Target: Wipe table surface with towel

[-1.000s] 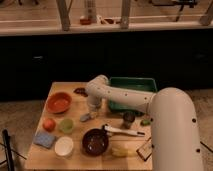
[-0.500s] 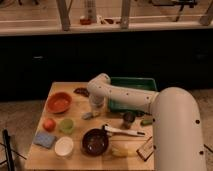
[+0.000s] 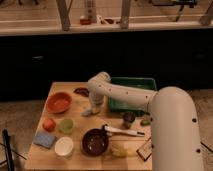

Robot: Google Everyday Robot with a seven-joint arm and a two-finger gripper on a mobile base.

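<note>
**Gripper down on towel, wipe contact made.**
The gripper point(image 3: 94, 106) was lowered to the light tan wooden table surface point(image 3: 76, 107), fingers clenched. The small thin grey-blue cloth towel point(image 3: 89, 112) lay directly beneath its tip, apparently pinched and pressed to the wood so that a sweep would drag it along; the hold itself is judged, not confirmed. The green rectangular plastic tray point(image 3: 132, 82) stood close beside the gripper, and the round orange bowl point(image 3: 59, 102) stood farther off on the opposite side, limiting the stroke.

Reaches white arm point(image 3: 131, 96) from lower right of frame up-left toward centre. Bends at elbow, points forearm down. Holds gripper point(image 3: 93, 106) low, just left of centre, fingers closed.
</note>
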